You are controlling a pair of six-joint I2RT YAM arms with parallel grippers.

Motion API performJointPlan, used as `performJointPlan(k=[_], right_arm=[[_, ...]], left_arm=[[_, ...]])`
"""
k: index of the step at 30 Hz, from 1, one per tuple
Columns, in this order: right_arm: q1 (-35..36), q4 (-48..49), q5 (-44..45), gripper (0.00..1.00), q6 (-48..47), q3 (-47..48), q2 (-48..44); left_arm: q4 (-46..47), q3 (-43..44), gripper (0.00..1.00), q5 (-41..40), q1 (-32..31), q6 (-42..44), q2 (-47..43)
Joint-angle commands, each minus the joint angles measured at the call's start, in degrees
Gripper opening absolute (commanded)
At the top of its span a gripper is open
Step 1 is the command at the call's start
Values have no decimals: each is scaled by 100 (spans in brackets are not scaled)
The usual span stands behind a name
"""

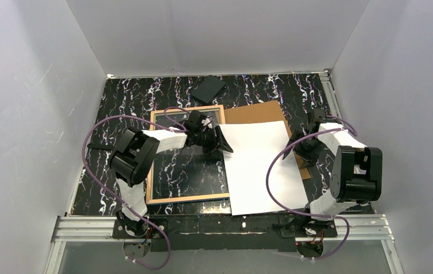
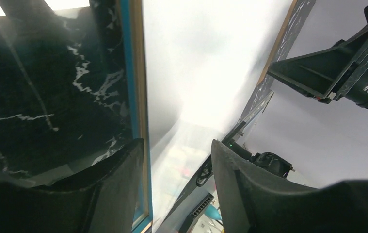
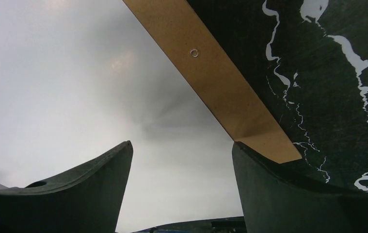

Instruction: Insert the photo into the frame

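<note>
The photo [image 1: 259,165] lies white back up on the table's middle right, partly over a brown backing board [image 1: 254,112]. The frame [image 1: 188,198], tan-edged with a glass pane, lies flat to its left. My left gripper [image 1: 217,142] is at the photo's upper left edge, beside the frame's right rail. In the left wrist view its jaws [image 2: 177,141] stand open, with the photo [image 2: 206,58] curling up between them next to the frame's blue and tan edge [image 2: 138,73]. My right gripper [image 1: 302,151] hangs open over the photo's right edge [image 3: 123,73], gripping nothing [image 3: 182,143].
A small black slab [image 1: 209,88] lies at the back of the marble-patterned table. The backing board [image 3: 211,68] sticks out past the photo's right and far sides. White walls close in the table on three sides.
</note>
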Motion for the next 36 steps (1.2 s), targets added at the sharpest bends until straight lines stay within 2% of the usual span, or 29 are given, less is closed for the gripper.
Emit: performJointPlan(k=[1,3,7,12,20,25,33,36], right_arm=[[-24,119,-167,83,-24,-49,51],[-24,130,-205,83,-27,-56,94],[-24,132,-254,83,-60,-72,62],[-23,46,-399,83,-100,-23,-142],[-19,-192,-769,83,-173,63,-709],[-9,-310,-1046,83,-206,126,-1003],[182,-297,-1478,83,-274,171,-1260],[552,-221,-1595,83,-253,163,-1266]], left_arm=[[-90,216,50,85,-145,-30,100],[-38,255,41,117,-165,-70,174],[3,204,12,37,-165,-166,167],[-234,190,0,-11,-165,-64,-34],[-1331,500,0,-32,-112,442,-671],[-1731,565,0,204,137,578,-1072],[-3127,689,0,463,1142,1381,-1939],[-3610,764,0,811,1677,1745,-2138]])
